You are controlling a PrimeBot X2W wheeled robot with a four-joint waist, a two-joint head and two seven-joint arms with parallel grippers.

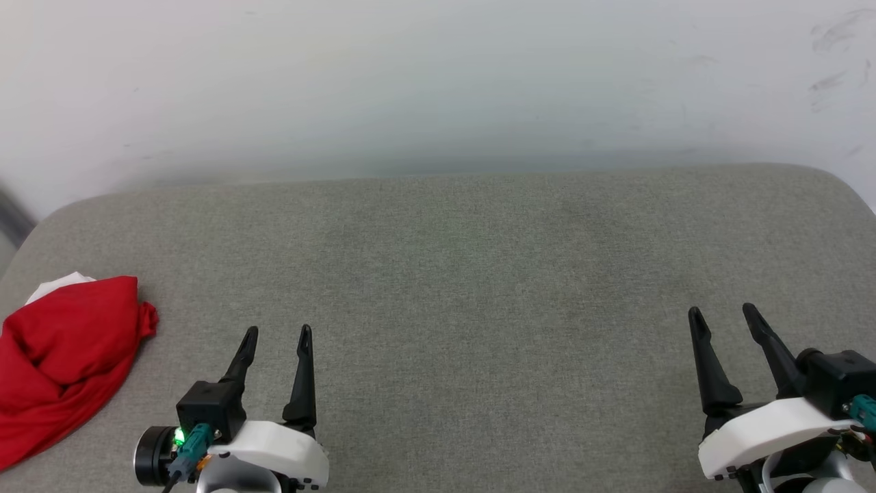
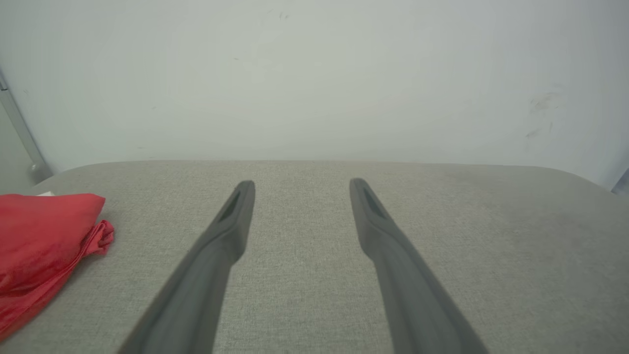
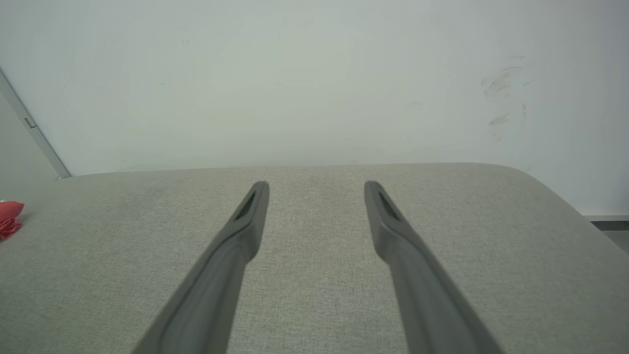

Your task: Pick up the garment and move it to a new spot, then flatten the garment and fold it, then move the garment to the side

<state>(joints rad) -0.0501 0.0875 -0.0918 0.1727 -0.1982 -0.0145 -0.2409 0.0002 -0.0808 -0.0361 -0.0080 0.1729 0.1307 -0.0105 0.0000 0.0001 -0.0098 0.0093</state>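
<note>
Leftward, red garment (image 1: pixel 65 356) on cushion (image 1: pixel 445 274)

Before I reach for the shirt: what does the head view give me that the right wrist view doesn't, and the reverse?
Head view adds: the left gripper, open, and most of the shirt, a crumpled heap at the left edge of the cushion. Right wrist view adds: a dark strip at the foot of the wall, past the cushion's right edge. Both: the right gripper, open and empty above the cushion, and a red tip of the shirt.

Red garment (image 1: pixel 61 356) lies bunched at far left.
</note>
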